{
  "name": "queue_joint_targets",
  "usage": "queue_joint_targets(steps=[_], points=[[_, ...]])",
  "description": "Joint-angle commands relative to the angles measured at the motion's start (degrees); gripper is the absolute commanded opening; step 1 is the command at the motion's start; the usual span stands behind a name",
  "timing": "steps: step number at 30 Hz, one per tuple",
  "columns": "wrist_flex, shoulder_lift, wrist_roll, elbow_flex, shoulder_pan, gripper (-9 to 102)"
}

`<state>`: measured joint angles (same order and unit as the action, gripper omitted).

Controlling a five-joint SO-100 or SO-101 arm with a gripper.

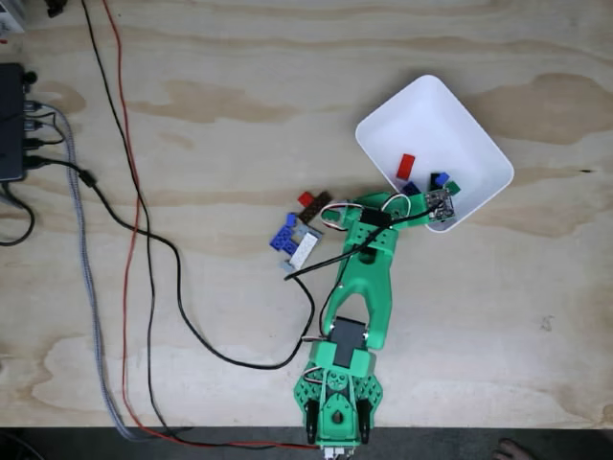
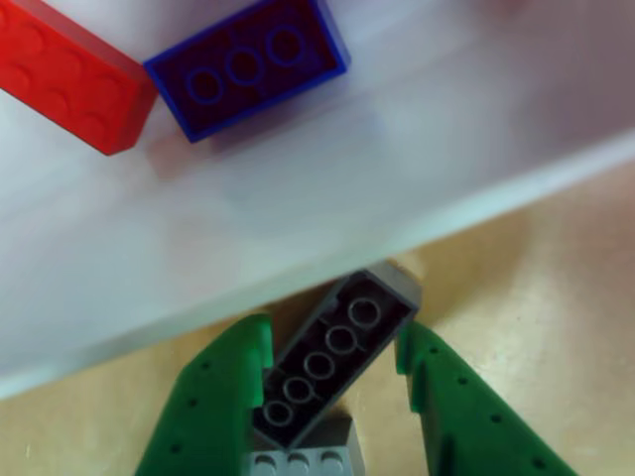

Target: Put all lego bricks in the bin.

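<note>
The bin is a white tray at the upper right of the fixed view. Inside it lie a red brick, a blue brick, a dark one and a green one. My green gripper hangs over the bin's near rim. In the other view the gripper is shut on a dark grey brick, held slantwise with its underside showing, just outside the bin's wall. A red brick and a blue brick rest inside. More bricks sit on the table: red, brown, blue, white.
Black, red and grey cables run across the left half of the plywood table, and one black cable loops to the arm's gripper. A black box sits at the left edge. A light grey studded piece shows below the held brick.
</note>
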<state>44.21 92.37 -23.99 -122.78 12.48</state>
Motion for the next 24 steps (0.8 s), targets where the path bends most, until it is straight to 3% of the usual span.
queue_joint_targets(steps=[1,6,12,15,17,24], points=[[0.5,-0.2,-1.8,3.2,0.2,0],[1.8,6.6,-1.4,2.5,-0.1,0],[7.9,43.3,-5.4,-3.3,-4.9,0],[9.8,52.3,-7.9,-1.6,-6.1,0],[9.1,49.7,-8.2,1.7,-3.3,0],[-7.0,16.9,-6.5,16.3,16.4,0]])
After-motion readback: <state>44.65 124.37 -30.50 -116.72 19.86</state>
